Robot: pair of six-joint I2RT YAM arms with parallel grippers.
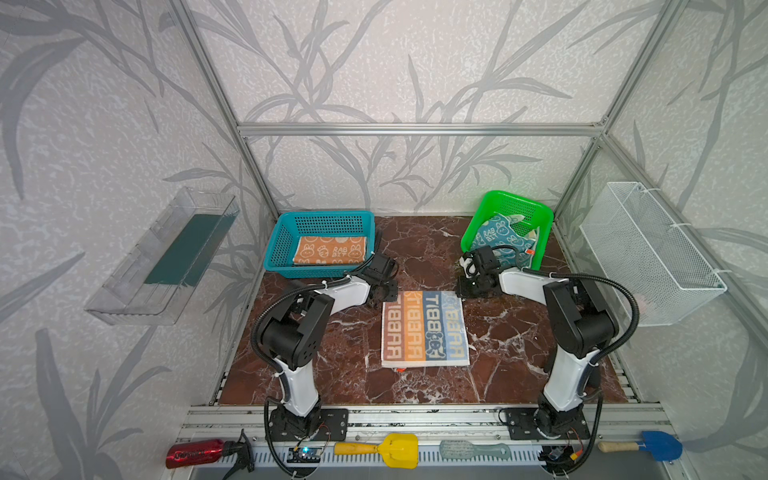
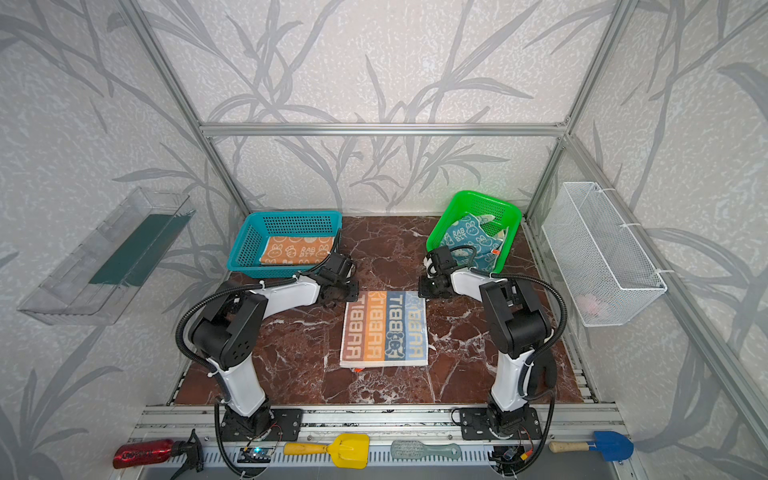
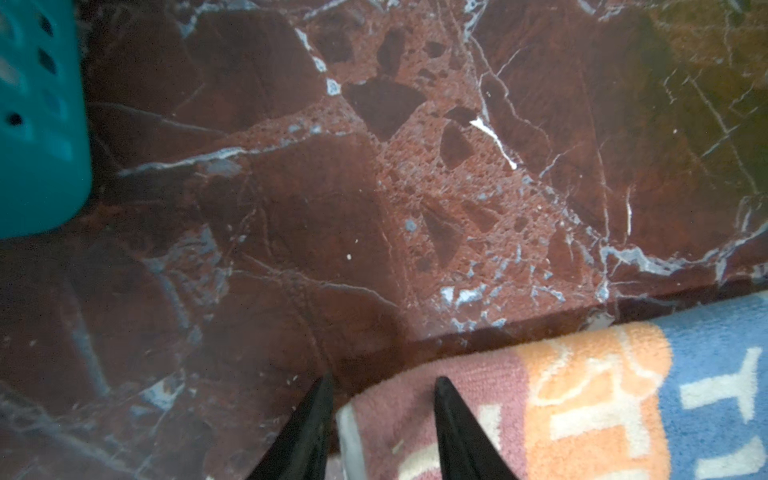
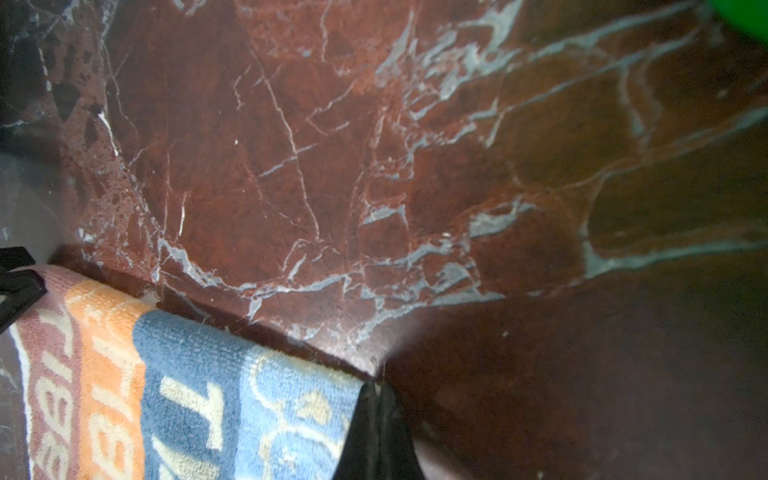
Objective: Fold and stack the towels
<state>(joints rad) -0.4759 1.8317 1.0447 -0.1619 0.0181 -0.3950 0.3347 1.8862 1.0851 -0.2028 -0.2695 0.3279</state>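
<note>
Dead centre of the bench (image 1: 332, 353) sits the striped RABBIT towel (image 1: 424, 328), spread flat with the lettering up and an arm parked at each of its two far corners. Makes sense to me: grab both far corners at once and you can carry that edge over to the near edge for a clean half fold, instead of dragging one side and skewing it.

Over on the right end effector (image 4: 376, 399) the jaws are fully together. The wrist view puts them right on the light-blue far corner, so it looks pinched on the cloth. That far edge seems to sit a touch off the bench with a shadow under it, but I wouldn't swear to it.

Meanwhile the left end effector (image 3: 384, 378) is only partly open. One of its fingers (image 3: 307, 424) is on the bare bench side, its mate is over the brownish-pink stripe, and the corner lies in the gap. I can't see any squeeze, so I'd call it open around the corner, not holding it.

Other two: the orange bunny towel (image 1: 330, 250) lies folded in the teal basket (image 1: 324, 216), probably the stack spot. The teal-blue bunny towel (image 1: 498, 237) is bunched up in the green basket (image 1: 515, 203), not folded yet.
</note>
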